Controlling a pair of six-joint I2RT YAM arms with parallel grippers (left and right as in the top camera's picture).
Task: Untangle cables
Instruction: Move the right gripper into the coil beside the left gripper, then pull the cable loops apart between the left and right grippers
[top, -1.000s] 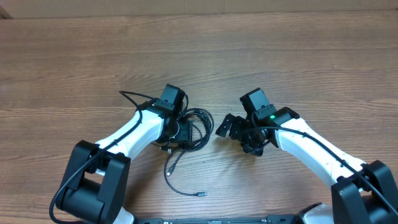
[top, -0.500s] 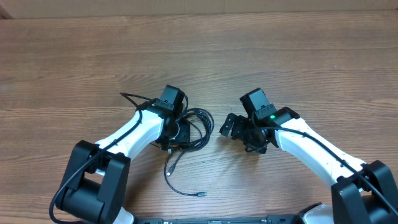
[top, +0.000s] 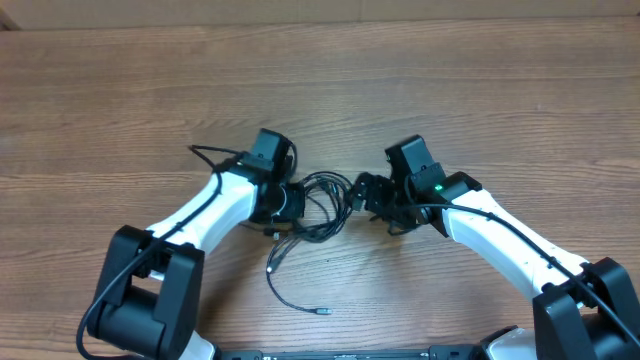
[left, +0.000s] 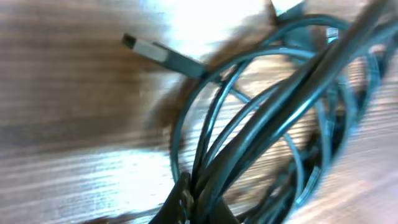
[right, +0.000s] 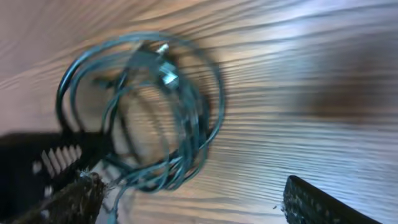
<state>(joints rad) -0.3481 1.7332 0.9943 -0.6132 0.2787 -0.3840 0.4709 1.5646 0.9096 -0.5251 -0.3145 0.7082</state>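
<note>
A wooden bench (top: 480, 90) fills the overhead view. Two white arms reach in from its near edge, the left arm (top: 200, 210) and the right arm (top: 500, 235), their heads tilted toward each other at mid-bench.

The cables (top: 322, 205) lie between them as a small black bundle of overlapping loops, resting on the bench just beside the left arm's head. One loose strand (top: 275, 280) trails from the bundle toward the near edge and ends in a small silver plug (top: 322, 312).

The left pincer (left: 196, 208) is pressed together, pinching several cords of the cables where they gather at its tips. The right pincer (right: 196, 199) is spread wide, its two fingers at either side of the wrist view, with the coil of loops on the bench ahead of them and nothing gripped.

In the left wrist view, a silver-tipped connector (left: 149, 50) juts out of the loops, held up clear of the wood.
</note>
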